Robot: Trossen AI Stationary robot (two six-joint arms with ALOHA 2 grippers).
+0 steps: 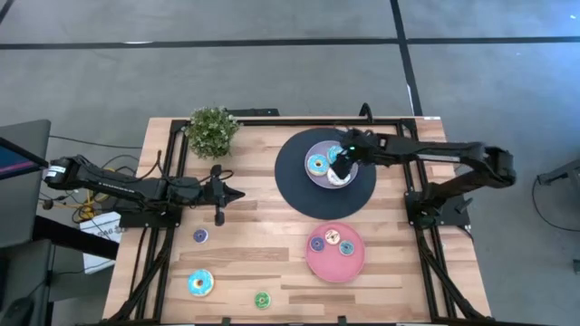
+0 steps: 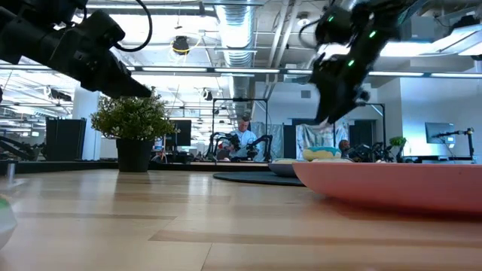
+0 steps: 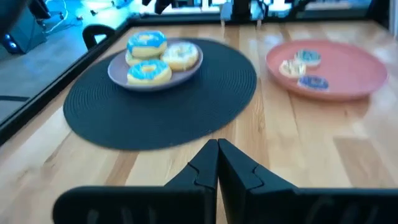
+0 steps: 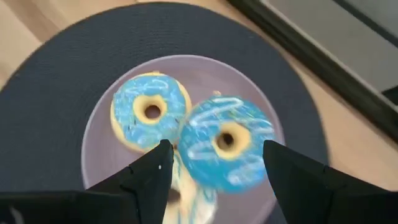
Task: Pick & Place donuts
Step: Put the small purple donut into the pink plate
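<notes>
1. The tabletop [image 1: 272,263] carries a black mat [image 1: 294,186] under a lavender plate [image 4: 99,134].
2. The right hand [image 4: 214,163], fingers spread, hovers above that plate's blue-iced donuts [image 4: 227,149], likely releasing one.
3. The left hand [image 3: 217,163], pressed together, waits opposite.

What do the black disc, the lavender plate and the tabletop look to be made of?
Black disc: probably a woven or ribbed fabric mat; matte, with fine concentric ridges. Lavender plate: likely plastic; smooth, even colour, thin rim. Tabletop: wood, seemingly butcher-block; visible planks and grain, light sheen in the low view. The right gripper hangs open over the plate; the left gripper waits shut near the plant.
</notes>
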